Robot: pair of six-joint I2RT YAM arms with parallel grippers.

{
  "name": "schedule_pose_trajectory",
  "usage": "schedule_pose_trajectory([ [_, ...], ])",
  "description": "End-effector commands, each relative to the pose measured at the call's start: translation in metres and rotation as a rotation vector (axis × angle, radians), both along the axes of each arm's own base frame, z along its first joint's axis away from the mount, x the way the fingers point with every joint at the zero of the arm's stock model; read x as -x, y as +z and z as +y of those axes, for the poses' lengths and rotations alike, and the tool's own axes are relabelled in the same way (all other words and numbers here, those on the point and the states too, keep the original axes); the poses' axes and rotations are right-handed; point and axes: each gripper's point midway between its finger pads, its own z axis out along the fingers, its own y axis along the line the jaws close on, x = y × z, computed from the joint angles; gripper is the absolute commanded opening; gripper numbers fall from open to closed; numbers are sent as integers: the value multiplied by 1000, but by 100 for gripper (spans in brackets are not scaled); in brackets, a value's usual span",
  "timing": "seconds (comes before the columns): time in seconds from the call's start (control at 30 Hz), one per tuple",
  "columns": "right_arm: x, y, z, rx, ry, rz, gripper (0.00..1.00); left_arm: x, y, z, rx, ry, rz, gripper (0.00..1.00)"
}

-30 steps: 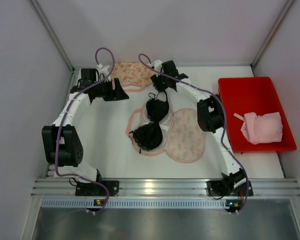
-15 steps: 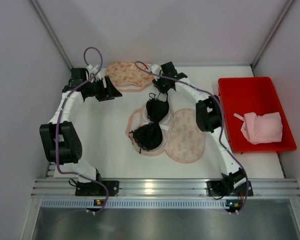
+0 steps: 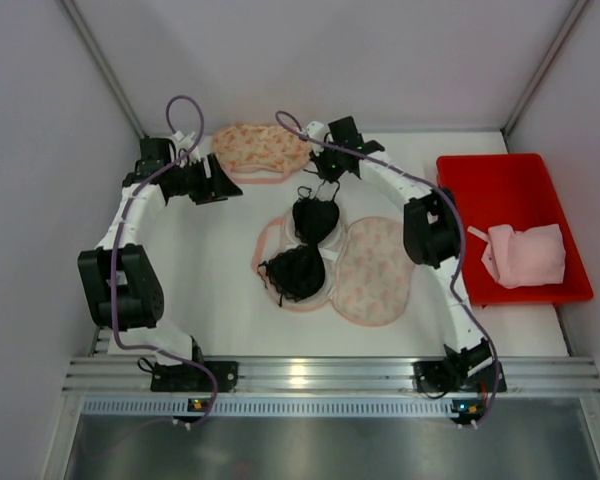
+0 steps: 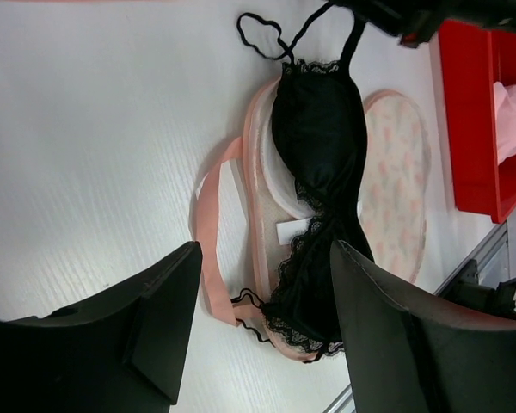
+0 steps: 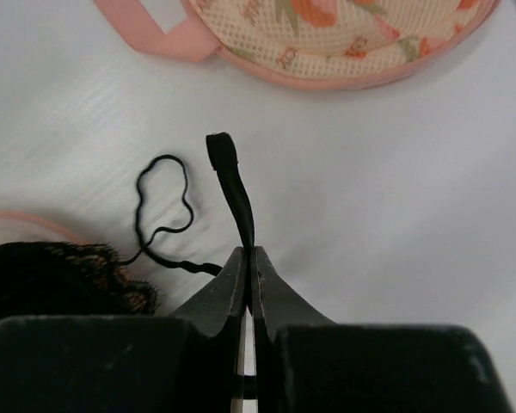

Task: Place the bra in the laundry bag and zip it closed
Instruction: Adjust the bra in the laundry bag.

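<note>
The black lace bra lies cups-up across the open laundry bag, a clamshell of cream mesh printed with pink flowers and edged in pink tape, in the middle of the white bench. One cup sits in the bag's near half. The other reaches towards the far edge, where a flat black strap and a thin looped cord trail onto the bench.

A second ago my right claw stood partly open over that strap. Now its fingers are pressed together with the strap end pinched between the tips. The bra itself has not shifted.

My left claw has drawn back to the left since then. It hangs wide open over bare bench with nothing in it.

A small white tag shows inside the bag beside the lace, and its print is too small for me to read.

A second floral mesh bag lies closed at the far edge. A red plastic bin at the right holds a crumpled pink cloth.
</note>
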Motion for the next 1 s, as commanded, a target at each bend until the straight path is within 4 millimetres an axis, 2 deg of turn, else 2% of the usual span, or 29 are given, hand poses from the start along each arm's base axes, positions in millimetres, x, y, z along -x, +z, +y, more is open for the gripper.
schedule_pose_trajectory([
  [0.0,16,133,20,-209,79,-144,0,8,14,7,-56,-3,-83,67],
  [0.03,25,133,21,-208,94,-125,0,9,12,7,-62,-3,-82,67],
  [0.07,37,144,26,-225,132,-127,0,11,10,7,-67,-5,-80,67],
  [0.1,55,128,28,-213,161,-77,0,14,9,8,-78,-11,-89,67],
  [0.17,74,128,33,-222,203,-53,0,16,6,9,-91,-13,-91,67],
  [0.2,84,116,34,-213,214,-15,0,18,3,10,-101,-17,-93,67],
  [0.27,101,118,39,-236,238,16,0,20,-1,11,-113,-15,-90,67],
  [0.3,109,112,40,-237,243,43,0,22,-3,11,-118,-18,-88,67],
  [0.33,115,118,41,-255,256,44,0,23,-5,12,-121,-19,-87,67],
  [0.37,125,112,45,-262,261,75,0,24,-6,11,-121,-20,-87,67],
  [0.43,136,117,49,-285,281,89,0,27,-10,11,-120,-21,-74,67],
  [0.47,143,111,53,-292,283,110,0,28,-12,11,-118,-22,-69,67],
  [0.57,158,94,58,-282,295,167,0,33,-16,10,-115,-24,-57,66],
  [0.73,170,65,63,-274,293,245,0,48,-20,6,-112,-59,-69,65],
  [0.83,171,53,65,-276,290,281,0,58,-9,1,-127,-130,-160,64],
  [0.97,174,38,64,-264,293,315,0,85,7,-11,-148,-284,-348,63],
])
